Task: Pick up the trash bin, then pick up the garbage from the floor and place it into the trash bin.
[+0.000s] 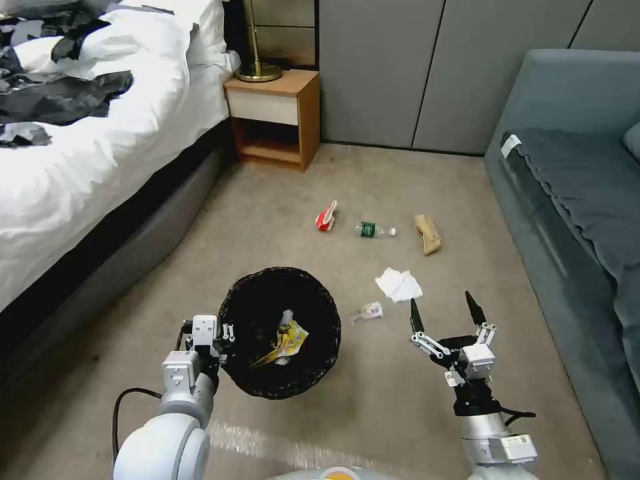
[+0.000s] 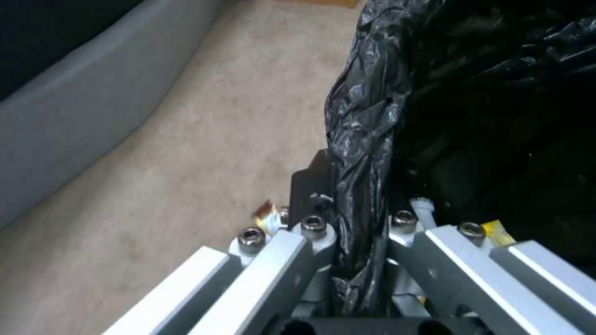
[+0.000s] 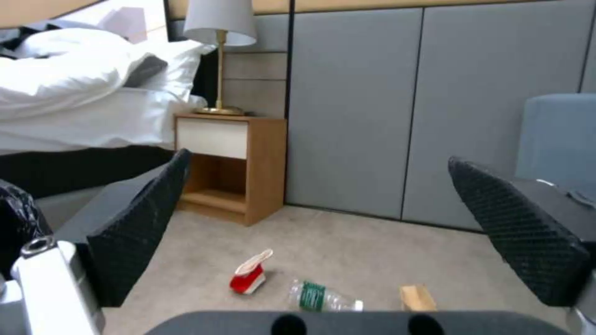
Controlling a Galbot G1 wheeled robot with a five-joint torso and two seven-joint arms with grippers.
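Beige carpet, litter scattered; left end effector clamps trash bin

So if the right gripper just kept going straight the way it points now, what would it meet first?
Probably the floor litter: the right gripper, open, points toward the crumpled tissue, with the green-label bottle beyond. Depth is unclear.

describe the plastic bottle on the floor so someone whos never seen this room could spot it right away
Start at the wooden nightstand beside the bed, then look down the carpet toward the trash bin. Three items lie in a row there; the plastic bottle is the middle one, clear with a green label.
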